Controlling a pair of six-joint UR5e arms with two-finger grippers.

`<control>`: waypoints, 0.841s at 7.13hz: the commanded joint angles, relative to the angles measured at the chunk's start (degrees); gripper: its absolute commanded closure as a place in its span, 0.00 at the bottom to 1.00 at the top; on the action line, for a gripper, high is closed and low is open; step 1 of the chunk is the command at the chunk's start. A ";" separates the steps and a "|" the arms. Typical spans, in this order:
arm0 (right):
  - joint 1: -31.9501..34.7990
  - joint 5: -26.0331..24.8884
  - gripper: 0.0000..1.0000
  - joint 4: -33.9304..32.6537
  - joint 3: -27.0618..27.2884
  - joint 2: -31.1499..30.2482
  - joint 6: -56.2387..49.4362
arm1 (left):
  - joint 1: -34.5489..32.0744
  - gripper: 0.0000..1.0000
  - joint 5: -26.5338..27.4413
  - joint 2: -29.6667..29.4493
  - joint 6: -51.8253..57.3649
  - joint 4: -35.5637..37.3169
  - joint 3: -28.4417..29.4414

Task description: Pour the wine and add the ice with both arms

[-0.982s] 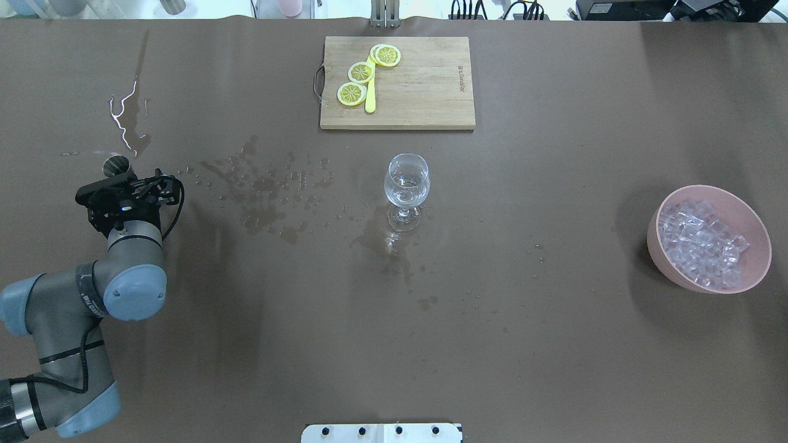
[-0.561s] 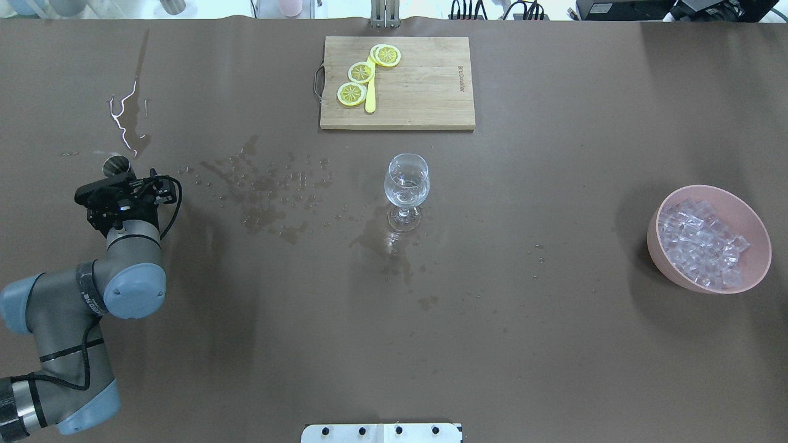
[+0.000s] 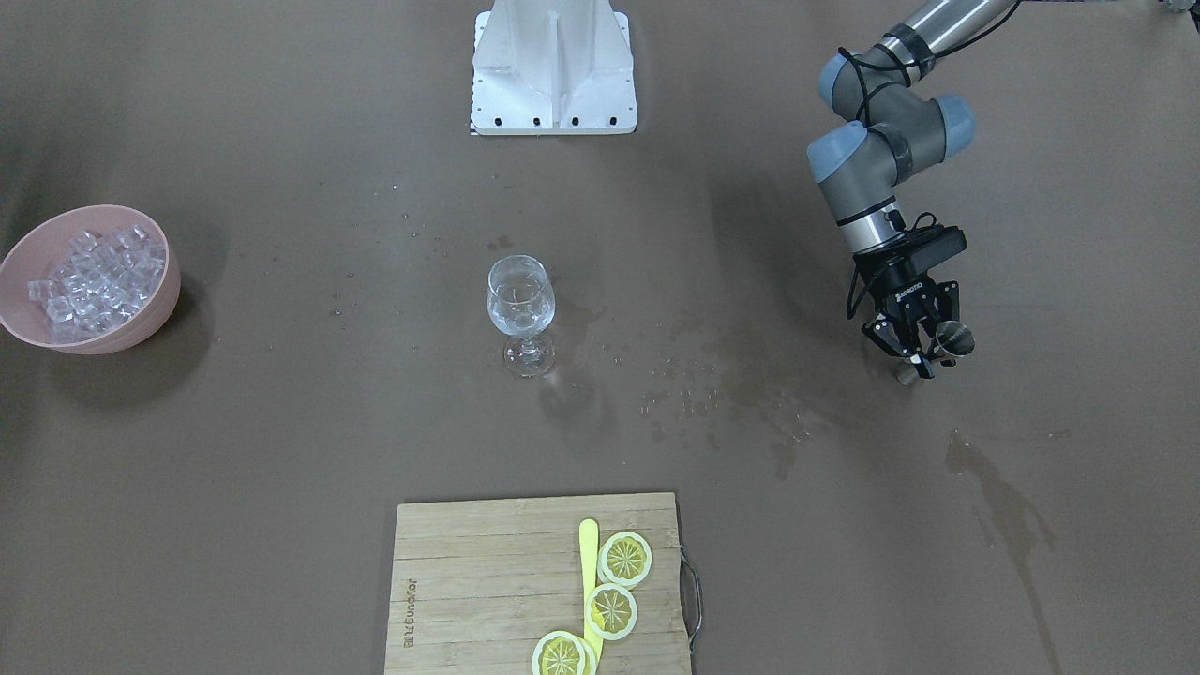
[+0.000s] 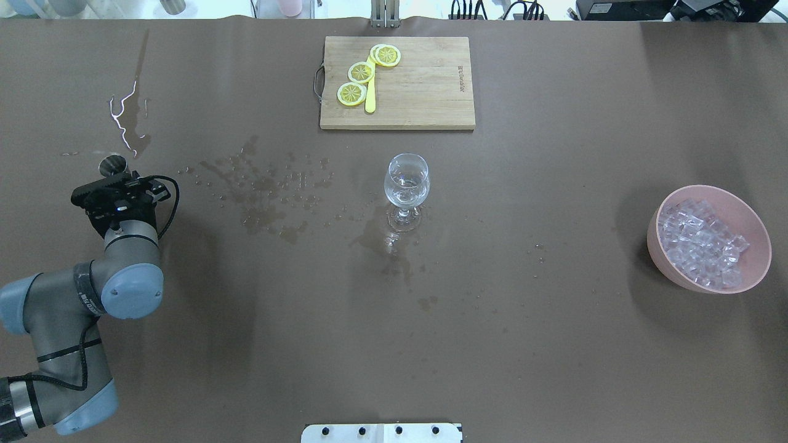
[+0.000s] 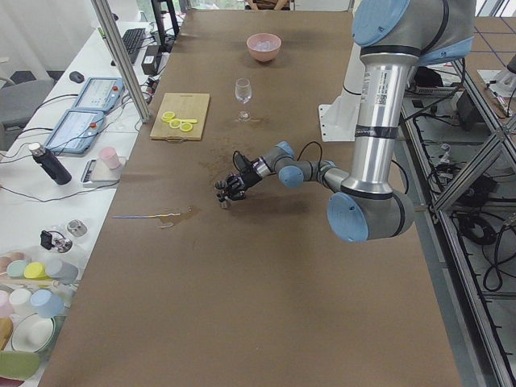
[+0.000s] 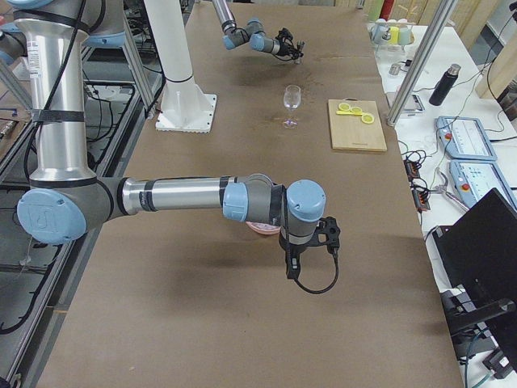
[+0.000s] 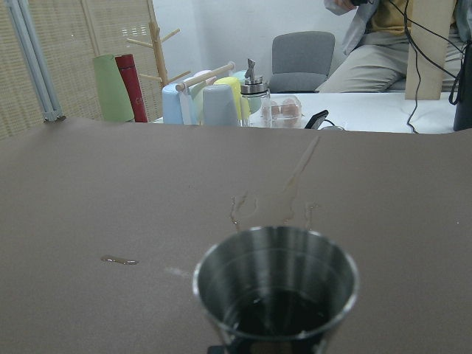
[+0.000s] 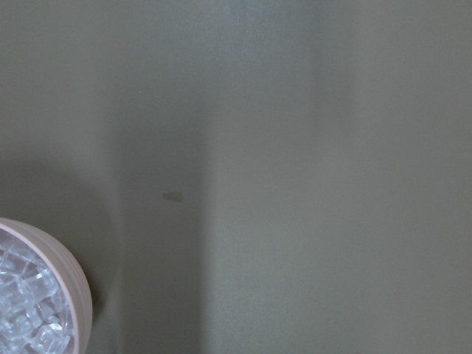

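While the glass (image 4: 406,184) seems to hold liquid, no ice (image 4: 702,249) sits in it. At front view's right, the left tool (image 3: 914,361) pinches a metal cup (image 3: 952,340); the right tool (image 6: 291,263): cannot tell.

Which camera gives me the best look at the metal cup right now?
Left wrist: the cup fills the foreground, rim and dark inside visible. Front-facing shows it small at the left gripper; overhead shows only its rim; the side views show barely anything.
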 commanded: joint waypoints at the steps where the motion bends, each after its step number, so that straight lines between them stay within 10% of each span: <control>1: -0.02 0.00 0.00 0.00 -0.04 0.00 0.09 | -1.16 1.00 0.00 0.59 -0.45 0.05 -3.44; 6: -0.11 0.17 0.00 -0.09 -0.04 -0.09 0.18 | -2.14 1.00 -0.70 -0.08 19.73 0.23 -25.50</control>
